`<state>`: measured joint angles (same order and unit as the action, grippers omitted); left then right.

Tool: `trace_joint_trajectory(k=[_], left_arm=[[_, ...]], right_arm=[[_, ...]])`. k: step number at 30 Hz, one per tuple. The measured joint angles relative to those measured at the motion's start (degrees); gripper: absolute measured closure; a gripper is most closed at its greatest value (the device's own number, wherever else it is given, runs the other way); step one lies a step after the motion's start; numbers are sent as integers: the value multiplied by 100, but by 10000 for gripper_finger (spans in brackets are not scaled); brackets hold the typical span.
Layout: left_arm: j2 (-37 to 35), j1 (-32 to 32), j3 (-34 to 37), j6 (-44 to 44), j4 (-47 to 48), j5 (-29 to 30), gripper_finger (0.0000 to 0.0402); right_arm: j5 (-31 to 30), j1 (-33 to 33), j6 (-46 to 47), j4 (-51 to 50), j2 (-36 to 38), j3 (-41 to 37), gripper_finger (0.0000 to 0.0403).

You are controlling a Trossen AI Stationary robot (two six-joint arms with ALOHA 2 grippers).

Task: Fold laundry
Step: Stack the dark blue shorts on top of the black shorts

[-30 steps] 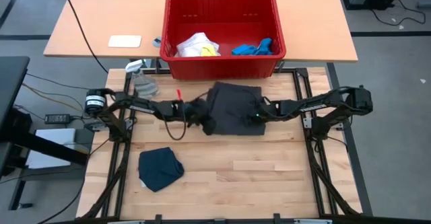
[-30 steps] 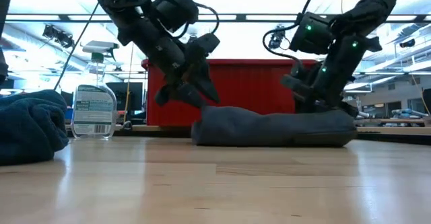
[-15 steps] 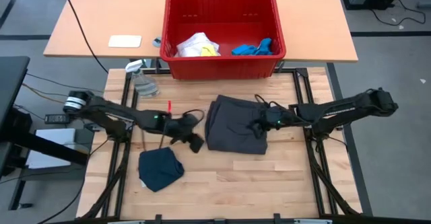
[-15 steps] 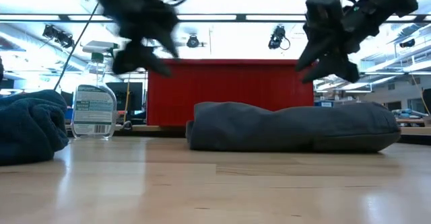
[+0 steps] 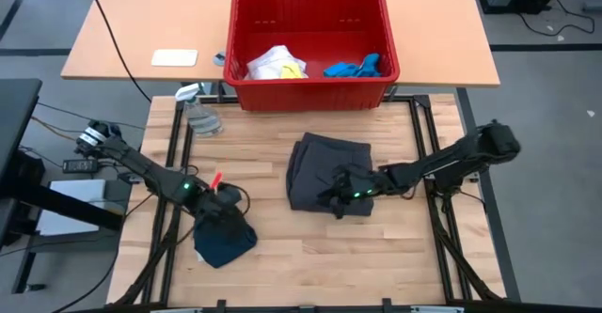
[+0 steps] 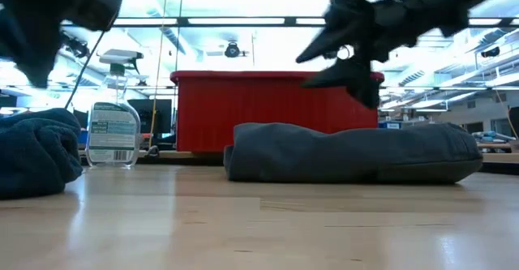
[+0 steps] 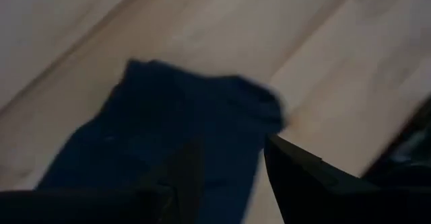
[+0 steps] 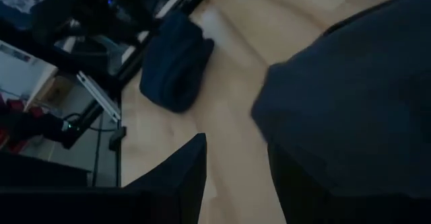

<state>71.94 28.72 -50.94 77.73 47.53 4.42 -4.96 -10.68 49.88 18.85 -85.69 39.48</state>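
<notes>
Folding looks partly done: large dark grey cloth shorts (image 5: 324, 170) lie folded mid-worktop under the empty, parted right claw (image 5: 337, 193), the parted left claw (image 5: 222, 217) hovers over the crumpled small navy piece (image 5: 224, 238), others wait in the red slotted plastic basket (image 5: 310, 91).

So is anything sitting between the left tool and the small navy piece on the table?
Nothing visible. The left tool hangs right over the navy piece, and its wrist view shows only that cloth and bare wood past the open fingers. The spray bottle stands well away near the red basket.
</notes>
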Motion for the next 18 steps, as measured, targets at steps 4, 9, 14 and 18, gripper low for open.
trace_joint_trajectory(k=[4, 9, 14, 18], left_arm=[[46, -13, 507, -278, -221, -41, 240], [46, -188, 1421, -577, -1561, -107, 240], [44, -464, 2157, -887, -3268, -110, 240], [44, -647, 2310, -1290, -4477, -91, 240]], right_arm=[[8, -179, -155, -393, -755, 942, 238], [-73, -243, -471, -1133, -1749, 2245, 238], [-13, -234, -234, -1244, -2598, 3186, 222], [12, -300, 272, -1273, -3031, 3645, 191]])
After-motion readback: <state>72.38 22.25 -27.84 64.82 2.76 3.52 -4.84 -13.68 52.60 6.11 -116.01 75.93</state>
